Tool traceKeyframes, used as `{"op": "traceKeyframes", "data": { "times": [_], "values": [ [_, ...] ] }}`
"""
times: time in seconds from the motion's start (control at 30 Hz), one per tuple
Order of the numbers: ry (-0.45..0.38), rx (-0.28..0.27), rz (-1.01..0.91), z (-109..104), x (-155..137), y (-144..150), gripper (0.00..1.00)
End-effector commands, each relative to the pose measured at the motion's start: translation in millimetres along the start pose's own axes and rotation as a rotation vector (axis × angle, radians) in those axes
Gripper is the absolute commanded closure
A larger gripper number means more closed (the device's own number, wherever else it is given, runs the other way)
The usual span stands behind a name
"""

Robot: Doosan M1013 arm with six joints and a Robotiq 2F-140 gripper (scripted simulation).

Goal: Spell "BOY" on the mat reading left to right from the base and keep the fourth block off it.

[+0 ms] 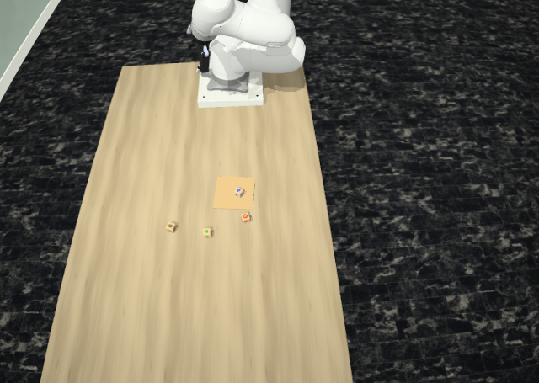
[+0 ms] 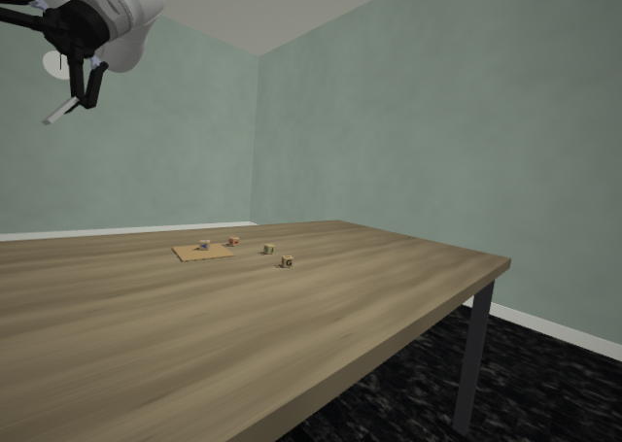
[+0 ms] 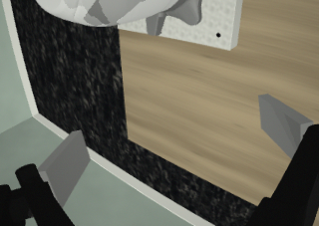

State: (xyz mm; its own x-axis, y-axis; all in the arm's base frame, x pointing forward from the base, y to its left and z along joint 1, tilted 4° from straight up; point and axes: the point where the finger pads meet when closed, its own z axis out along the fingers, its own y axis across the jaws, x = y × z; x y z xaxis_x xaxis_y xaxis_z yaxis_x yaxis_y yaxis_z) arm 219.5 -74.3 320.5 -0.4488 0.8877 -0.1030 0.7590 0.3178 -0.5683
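My gripper [image 3: 170, 129] hangs high near my base, grey pads [image 3: 282, 122] spread wide, holding nothing. Far off, a blue-lettered wooden cube [image 1: 238, 191] sits on the flat tan mat [image 1: 224, 198]; red [image 1: 246, 217], green [image 1: 207, 232] and black-lettered cubes [image 1: 171, 226] lie on the woodgrain table [image 1: 173, 305].

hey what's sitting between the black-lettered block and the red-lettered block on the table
In the top view, the green-lettered block lies roughly between the black-lettered block and the red-lettered block, all three off the mat.

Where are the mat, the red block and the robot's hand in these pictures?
mat [image 1: 224, 198]: top view, a bare part of its surface.
red block [image 1: 245, 217]: top view, its top face.
hand [image 2: 24, 58]: exterior view, the gap between its wide-open fingertips.
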Motion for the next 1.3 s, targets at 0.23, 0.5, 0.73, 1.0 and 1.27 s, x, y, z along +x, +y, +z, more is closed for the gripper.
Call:
{"op": "traceKeyframes", "data": {
  "times": [0.23, 0.5, 0.73, 1.0, 1.27],
  "values": [
    [0.000, 0.000, 0.000, 0, 0, 0, 0.00],
    [0.000, 0.000, 0.000, 0, 0, 0, 0.00],
    [0.032, -0.045, -0.069, -16, -4, 43, 0.00],
    [0.096, -0.147, -0.205, -47, -9, 140, 0.00],
    [0.142, -0.232, -0.302, -69, -10, 221, 0.00]
  ]
}}
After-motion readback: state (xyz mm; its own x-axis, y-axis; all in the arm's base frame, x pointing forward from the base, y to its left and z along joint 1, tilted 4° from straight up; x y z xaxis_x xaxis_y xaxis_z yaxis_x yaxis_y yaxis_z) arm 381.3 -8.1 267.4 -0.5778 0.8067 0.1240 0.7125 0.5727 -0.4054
